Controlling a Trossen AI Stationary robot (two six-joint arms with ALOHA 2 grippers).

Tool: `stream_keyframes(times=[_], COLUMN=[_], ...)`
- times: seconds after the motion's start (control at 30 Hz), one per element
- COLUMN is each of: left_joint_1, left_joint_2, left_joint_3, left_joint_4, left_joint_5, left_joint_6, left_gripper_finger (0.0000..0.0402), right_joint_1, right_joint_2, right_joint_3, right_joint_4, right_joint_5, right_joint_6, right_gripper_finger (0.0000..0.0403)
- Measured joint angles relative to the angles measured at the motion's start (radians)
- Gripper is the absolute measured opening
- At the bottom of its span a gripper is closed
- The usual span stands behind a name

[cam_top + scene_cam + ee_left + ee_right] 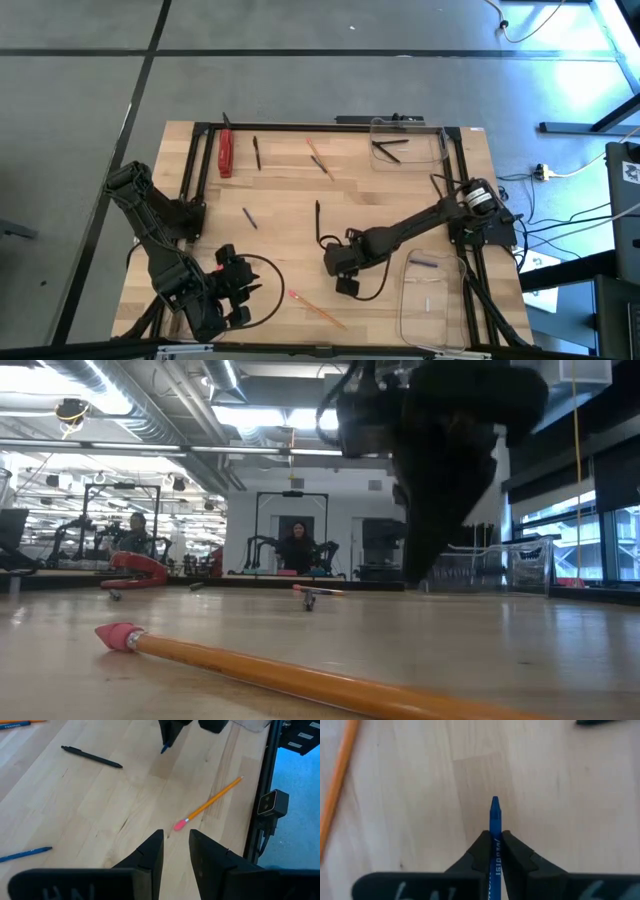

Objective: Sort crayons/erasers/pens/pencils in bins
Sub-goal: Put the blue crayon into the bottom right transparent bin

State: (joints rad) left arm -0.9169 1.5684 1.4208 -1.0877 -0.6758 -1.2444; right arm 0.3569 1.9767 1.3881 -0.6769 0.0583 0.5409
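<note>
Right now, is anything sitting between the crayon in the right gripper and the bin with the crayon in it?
Nothing visible. The right gripper is shut on a blue crayon; bare table lies between it and the bin.

Two dark, near-black jointed arms on a black bar frame. Left arm point(150, 225): bulky blocky links, black cable looping beside its wrist, small red spot there. Right arm point(420, 225): slimmer link, pale round joint cap near base. Fingers point(150, 857) dark, wedge-shaped, matte.
</note>
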Motion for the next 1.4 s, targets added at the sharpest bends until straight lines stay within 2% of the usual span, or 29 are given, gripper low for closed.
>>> stream_keyframes(times=[0.3, 0.47, 0.67, 0.8, 1.0, 1.17, 1.4], left_joint_1=[0.0, 0.0, 0.002, 0.014, 0.067, 0.107, 0.14], left_joint_2=[0.0, 0.0, 0.0, 0.0, 0.0, 0.0, 0.0], left_joint_3=[0.0, 0.0, 0.0, 0.0, 0.0, 0.0, 0.0], left_joint_4=[0.0, 0.002, 0.013, 0.067, 0.195, 0.258, 0.296], left_joint_5=[0.0, -0.014, -0.103, -0.124, -0.126, -0.105, -0.06], left_joint_6=[0.0, 0.0, 0.008, 0.082, 0.311, 0.432, 0.496], left_gripper_finger=[0.0086, 0.0086, 0.0086, 0.0086, 0.0086, 0.0086, 0.0086], right_joint_1=[0.019, 0.063, 0.162, 0.247, 0.363, 0.443, 0.561], right_joint_2=[-0.108, -0.217, -0.31, -0.35, -0.357, -0.353, -0.349], right_joint_3=[0.085, 0.079, 0.078, 0.078, 0.078, 0.077, 0.024], right_joint_4=[-0.171, -0.209, -0.377, -0.502, -0.65, -0.708, -0.699], right_joint_5=[-0.01, -0.005, 0.047, 0.081, 0.09, 0.079, 0.077], right_joint_6=[0.017, 0.107, 0.298, 0.443, 0.63, 0.764, 0.934], right_gripper_finger=[0.0034, 0.0035, 0.0035, 0.0035, 0.0036, 0.0036, 0.0036])
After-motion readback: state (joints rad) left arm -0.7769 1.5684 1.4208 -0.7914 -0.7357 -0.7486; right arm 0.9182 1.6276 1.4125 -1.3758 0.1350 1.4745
